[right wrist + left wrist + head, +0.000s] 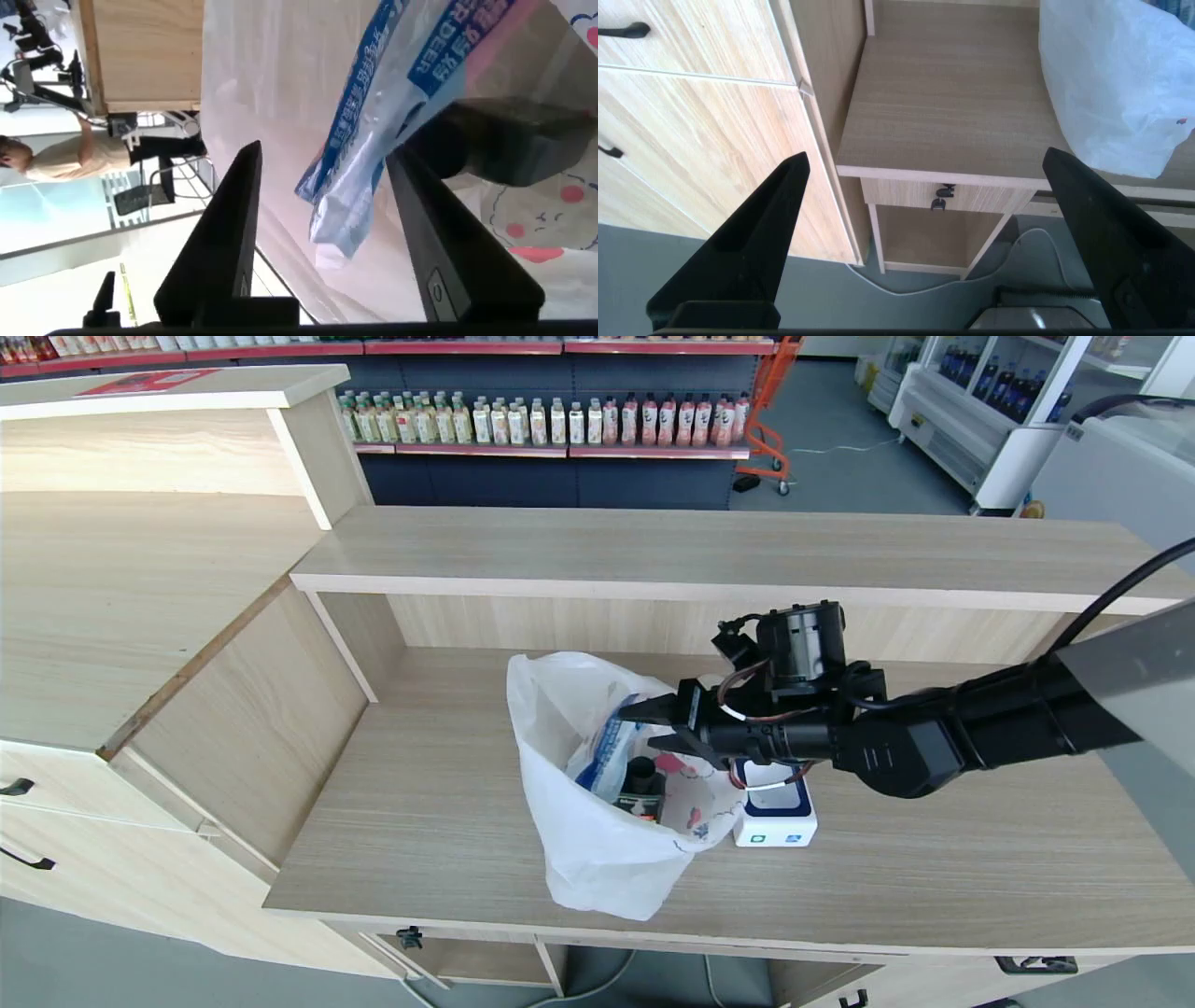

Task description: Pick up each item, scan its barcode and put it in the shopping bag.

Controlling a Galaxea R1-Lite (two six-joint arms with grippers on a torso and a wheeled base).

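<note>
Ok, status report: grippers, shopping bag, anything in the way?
Right gripper open, empty, at the shopping bag mouth. Left gripper open, empty, off the counter. Blue packet inside bag. White scanner box beside bag, not blocking.

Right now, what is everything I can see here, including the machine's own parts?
shopping bag: one, white, standing open on the counter.
blue and white packet: one, inside the bag.
black item: one, inside the bag next to the packet; I cannot tell what it is.
scanner box: one, white with a blue top, on the counter right beside the bag.
counter: one, light wood, with a raised ledge behind it.
drink bottles: many, with green to pink labels, on the shop shelf behind.
right claw: one, black, open, over the bag's mouth.
left claw: one, black, open, raised in front of the counter's front edge.
</note>
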